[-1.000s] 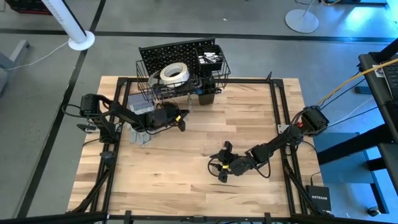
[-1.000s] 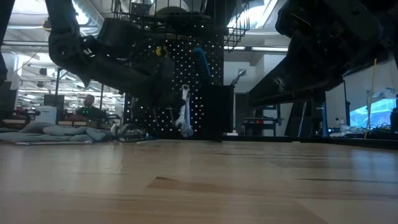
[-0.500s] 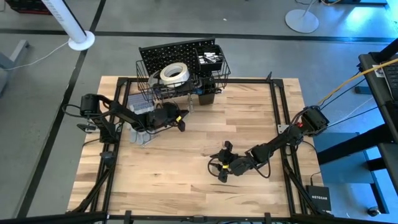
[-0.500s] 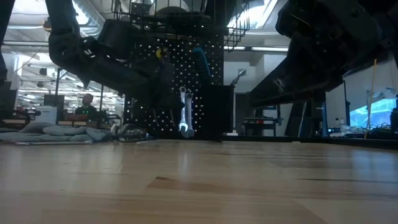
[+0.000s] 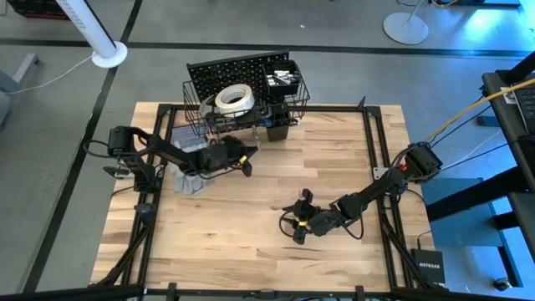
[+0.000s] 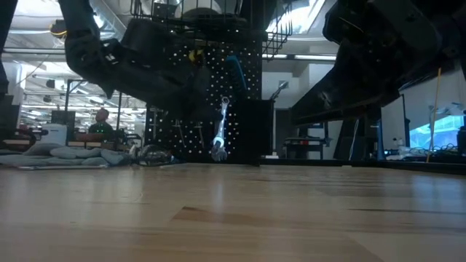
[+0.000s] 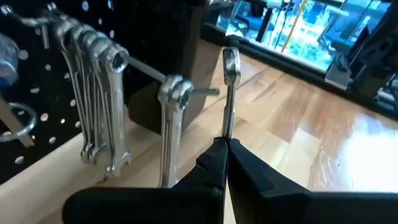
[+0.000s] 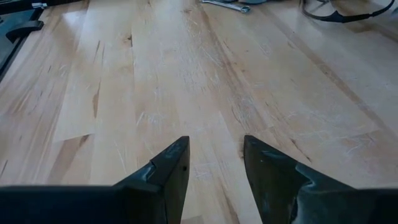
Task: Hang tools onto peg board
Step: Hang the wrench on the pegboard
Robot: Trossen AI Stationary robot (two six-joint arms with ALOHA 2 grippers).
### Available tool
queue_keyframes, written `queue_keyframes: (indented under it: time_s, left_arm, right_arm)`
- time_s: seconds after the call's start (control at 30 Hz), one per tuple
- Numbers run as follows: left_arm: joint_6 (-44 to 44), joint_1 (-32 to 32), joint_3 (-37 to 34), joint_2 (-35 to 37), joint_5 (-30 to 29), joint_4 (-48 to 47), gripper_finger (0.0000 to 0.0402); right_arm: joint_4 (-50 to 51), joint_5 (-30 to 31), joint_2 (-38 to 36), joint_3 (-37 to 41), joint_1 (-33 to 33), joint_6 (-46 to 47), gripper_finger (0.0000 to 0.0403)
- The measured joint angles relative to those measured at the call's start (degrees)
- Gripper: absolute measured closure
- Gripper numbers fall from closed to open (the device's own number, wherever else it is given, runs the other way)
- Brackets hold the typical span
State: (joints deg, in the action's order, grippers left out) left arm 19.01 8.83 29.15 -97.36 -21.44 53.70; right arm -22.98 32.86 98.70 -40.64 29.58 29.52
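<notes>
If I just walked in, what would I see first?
Probably the black peg board at the table's far edge, with a white tape roll in its wire basket. Right in front of it, the left pincer is shut on a silver wrench, holding it up near a peg where more wrenches hang. The right pincer waits open over the bare wood table.

Peg board [image 5: 230, 71] stands at tabletop [image 5: 251, 251] far edge, tape roll [image 5: 235, 99] in its basket [image 5: 197, 113]; gloves [image 5: 188, 180] near left edge.
</notes>
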Motion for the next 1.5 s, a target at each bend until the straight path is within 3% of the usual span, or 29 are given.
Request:
queue_keyframes:
  time_s: [0.27,0.63,0.83,1.17,1.5]
  left_arm:
    - [0.5,-0.3,0.2,0.0,0.1,-3.3,0.0401]
    - [3.0,0.1,0.2,0.0,-4.6,-4.0,0.0401]
    - [5.0,2.9,0.2,-1.3,-5.1,-5.8,0.0401]
    - [5.1,5.6,1.5,-4.9,-5.0,0.3,0.04]
    - [0.0,3.2,1.5,-1.8,4.2,-11.8,0.0382]
  right_arm:
    - [0.0,0.0,0.0,0.0,0.0,0.1,0.0246]
    - [0.5,0.0,0.0,0.0,0.0,0.2,0.0246]
    - [0.4,0.0,0.0,0.0,0.0,0.2,0.0246]
    - [0.4,0.1,0.0,0.0,0.0,0.2,0.0246]
    - [0.4,-0.5,0.0,0.0,0.0,0.2,0.0246]
